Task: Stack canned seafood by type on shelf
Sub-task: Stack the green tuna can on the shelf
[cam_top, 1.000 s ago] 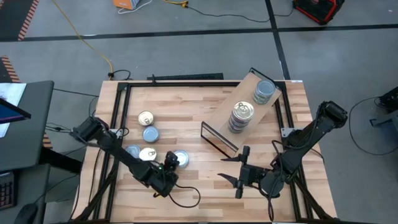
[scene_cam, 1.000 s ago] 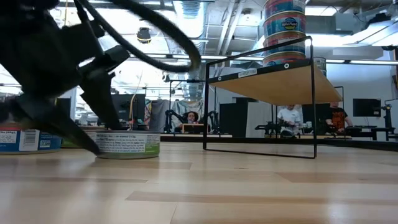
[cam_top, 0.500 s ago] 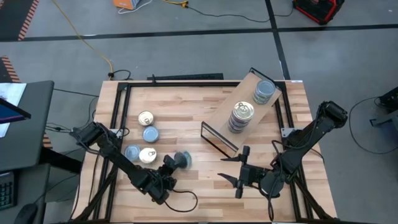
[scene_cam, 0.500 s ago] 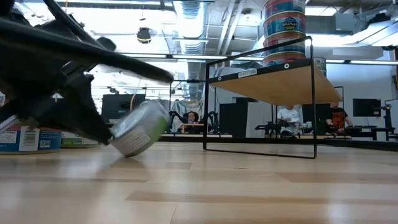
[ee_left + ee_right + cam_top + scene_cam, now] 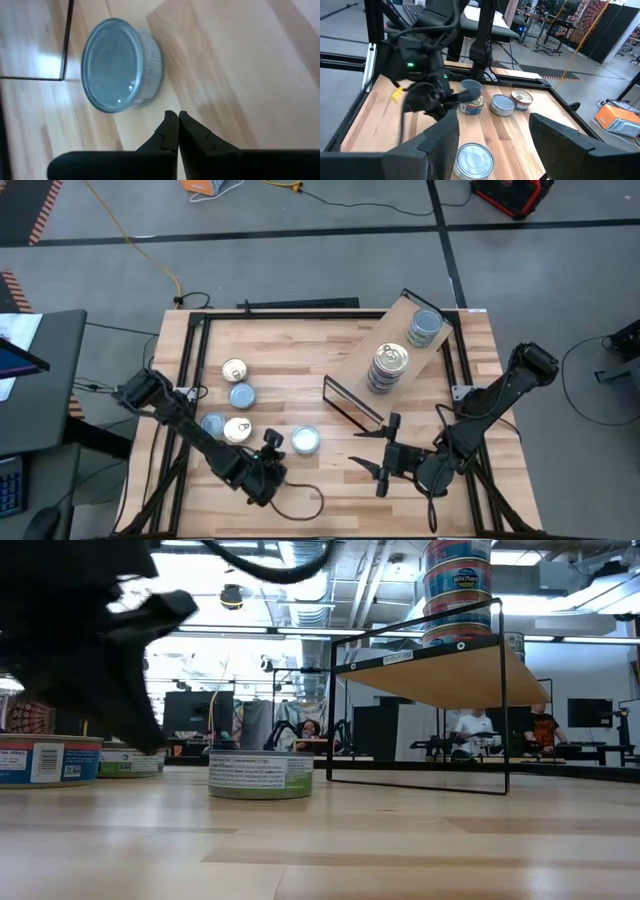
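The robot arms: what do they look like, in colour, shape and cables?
Both arms are dark, nearly black, built of slim jointed links. The left end effector has two dark tapered fingers. The right end effector has two slim, tapered dark fingers. A thin black cable loops beside the left arm on the tabletop; one housing shows a small green light.

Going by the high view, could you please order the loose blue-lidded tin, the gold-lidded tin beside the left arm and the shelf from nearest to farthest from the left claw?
1. Loose blue-lidded tin, just beside the left claw, toward the shelf.
2. Gold-lidded tin, on the claw's other side, by the arm.
3. Shelf, far across the table.
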Controlling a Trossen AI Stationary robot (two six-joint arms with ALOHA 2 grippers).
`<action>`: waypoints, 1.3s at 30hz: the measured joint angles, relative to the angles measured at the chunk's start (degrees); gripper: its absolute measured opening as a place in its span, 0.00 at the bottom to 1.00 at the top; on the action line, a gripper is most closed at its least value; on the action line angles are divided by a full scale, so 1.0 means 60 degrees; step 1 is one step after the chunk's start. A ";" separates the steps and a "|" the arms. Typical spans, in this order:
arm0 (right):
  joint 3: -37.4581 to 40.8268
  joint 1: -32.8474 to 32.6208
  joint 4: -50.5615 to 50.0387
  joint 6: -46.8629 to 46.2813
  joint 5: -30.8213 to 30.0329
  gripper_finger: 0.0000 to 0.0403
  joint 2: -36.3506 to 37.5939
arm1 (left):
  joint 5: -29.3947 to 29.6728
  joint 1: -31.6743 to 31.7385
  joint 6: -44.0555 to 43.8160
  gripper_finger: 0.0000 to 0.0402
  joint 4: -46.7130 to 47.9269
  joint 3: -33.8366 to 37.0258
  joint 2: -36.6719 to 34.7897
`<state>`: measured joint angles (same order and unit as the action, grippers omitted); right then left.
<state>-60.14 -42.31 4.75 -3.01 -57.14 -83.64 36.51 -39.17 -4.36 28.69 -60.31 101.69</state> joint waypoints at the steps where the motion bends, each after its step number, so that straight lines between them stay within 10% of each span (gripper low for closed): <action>1: 0.0004 -0.0006 0.0001 -0.0002 0.0002 0.69 0.0000 | -0.0021 0.0053 0.0090 0.00 -0.0072 0.0000 -0.0015; 8: 0.0000 0.0078 0.0026 0.0001 0.0007 0.69 0.0000 | 0.0136 0.0597 0.0865 0.04 -0.0903 0.0000 -0.0015; 23: 0.0002 0.0078 0.0000 -0.0003 0.0040 0.69 -0.0004 | -0.0558 0.1339 0.3567 0.50 -0.1527 0.0178 0.0141; 39: 0.0000 0.0067 -0.0184 -0.0184 0.0044 0.69 -0.0007 | 0.1993 0.0942 0.3447 0.07 -0.1724 0.0219 0.1326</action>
<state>-60.14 -41.91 3.65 -4.12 -56.88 -83.68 48.47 -33.52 16.32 18.35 -59.00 109.65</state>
